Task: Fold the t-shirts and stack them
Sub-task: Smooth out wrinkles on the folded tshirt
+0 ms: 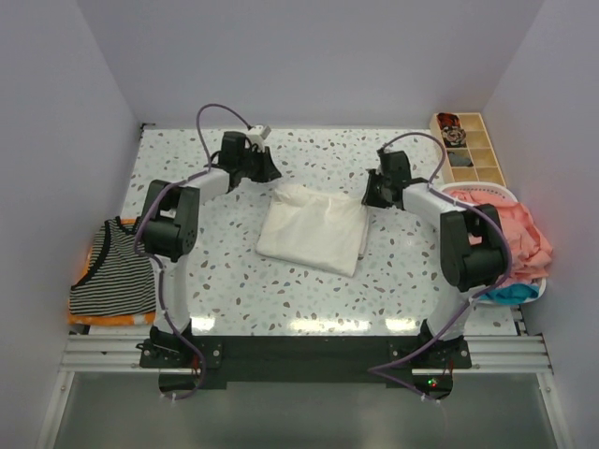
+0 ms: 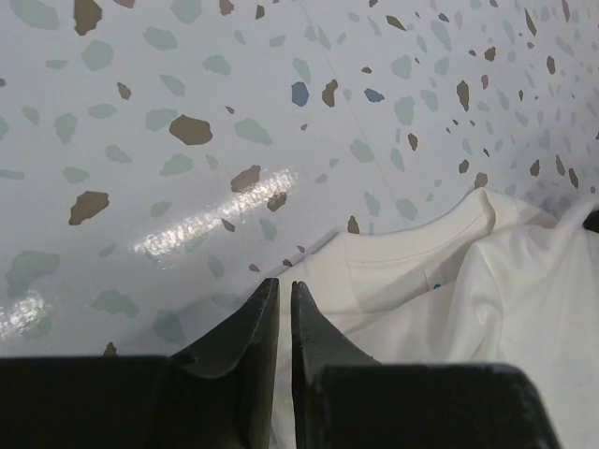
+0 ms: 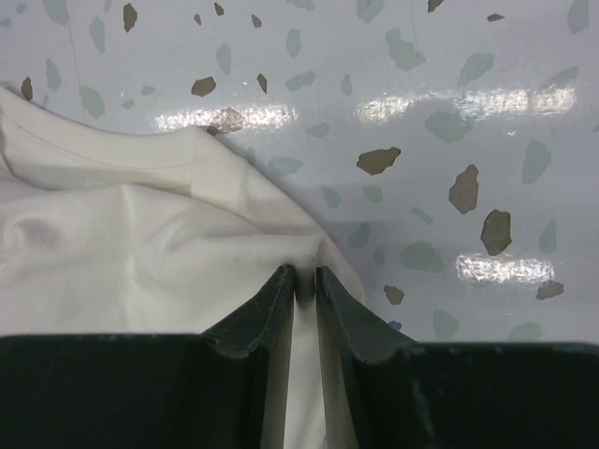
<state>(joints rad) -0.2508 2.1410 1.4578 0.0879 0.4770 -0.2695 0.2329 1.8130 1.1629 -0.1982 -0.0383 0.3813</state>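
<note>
A cream t-shirt (image 1: 314, 229) lies folded into a rough rectangle in the middle of the table. My left gripper (image 1: 269, 174) is at its far left corner. In the left wrist view the jaws (image 2: 285, 283) stand nearly closed at the shirt's edge (image 2: 487, 281), with cream cloth in the narrow gap. My right gripper (image 1: 372, 196) is at the far right corner. In the right wrist view it (image 3: 304, 271) pinches a puckered fold of the cream shirt (image 3: 122, 253). A black-and-white striped tee (image 1: 112, 271) lies on an orange one (image 1: 112, 320) at the left edge.
A white basket (image 1: 487, 193) at the right edge holds coral-pink cloth (image 1: 519, 234) and blue cloth (image 1: 510, 293). A compartmented wooden tray (image 1: 468, 150) stands at the back right. Walls close in the table on the left, back and right.
</note>
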